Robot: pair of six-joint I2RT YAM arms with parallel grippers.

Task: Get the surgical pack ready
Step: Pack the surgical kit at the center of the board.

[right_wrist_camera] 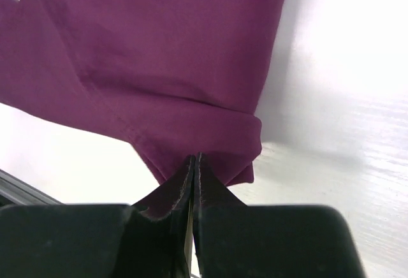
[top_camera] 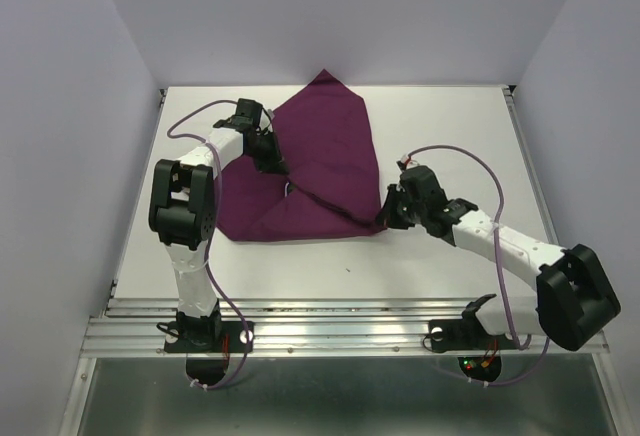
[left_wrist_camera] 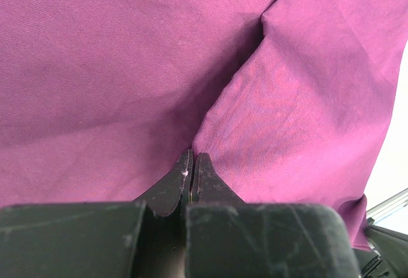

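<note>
On the white table (top_camera: 450,126), the large dark purple square cloth (top_camera: 325,146) lies rumpled at centre-back. The left gripper (left_wrist_camera: 193,161) has its jaws pinched on a cloth fold. The right gripper (right_wrist_camera: 195,163) has its jaws clamped on the near-right corner.

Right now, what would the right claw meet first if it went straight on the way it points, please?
The purple cloth: the right claw is shut on its edge, with more cloth lying ahead.
</note>
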